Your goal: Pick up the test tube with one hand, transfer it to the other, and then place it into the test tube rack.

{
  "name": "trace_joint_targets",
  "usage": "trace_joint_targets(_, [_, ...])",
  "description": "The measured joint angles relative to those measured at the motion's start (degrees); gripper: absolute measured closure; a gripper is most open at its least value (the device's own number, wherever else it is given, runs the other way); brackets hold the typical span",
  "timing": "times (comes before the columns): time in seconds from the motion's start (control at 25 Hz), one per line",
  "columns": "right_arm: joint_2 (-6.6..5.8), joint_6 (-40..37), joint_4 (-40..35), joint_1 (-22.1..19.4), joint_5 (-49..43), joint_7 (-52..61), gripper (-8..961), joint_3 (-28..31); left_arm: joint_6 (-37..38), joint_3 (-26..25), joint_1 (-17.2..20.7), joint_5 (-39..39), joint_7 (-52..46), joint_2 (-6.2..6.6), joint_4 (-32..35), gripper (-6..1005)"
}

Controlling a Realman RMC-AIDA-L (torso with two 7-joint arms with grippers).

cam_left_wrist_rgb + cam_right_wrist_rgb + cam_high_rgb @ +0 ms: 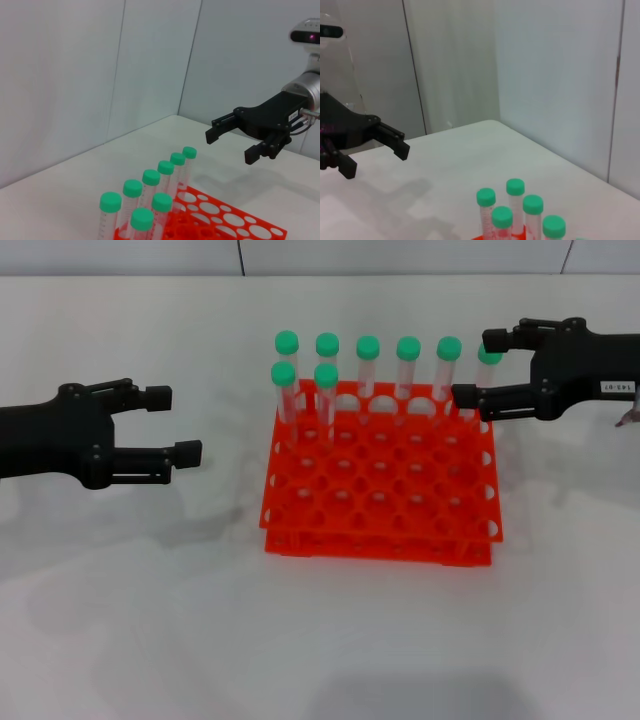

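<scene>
The left gripper (172, 425) hovers at nine o'clock, jaws apart; the right gripper (480, 368) at two o'clock, spread wide.

Bright, even, diffuse overhead light; white table (150, 640) nearly washed out. Soft grey shadows lie on it beneath left gripper (180, 425) and rack (380, 490); dark smudge at near edge. Green caps (368, 346) slightly soft. Wrist views crisp enough, mild haze on walls (545, 75).
</scene>
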Motion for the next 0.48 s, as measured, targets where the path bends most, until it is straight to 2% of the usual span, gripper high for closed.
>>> trace_joint_targets(0.48, [-0.01, -0.81, -0.11, 0.37, -0.16, 0.18, 94, -0.10, 1.31, -1.06, 0.16, -0.17, -0.07, 0.40, 1.26, 113])
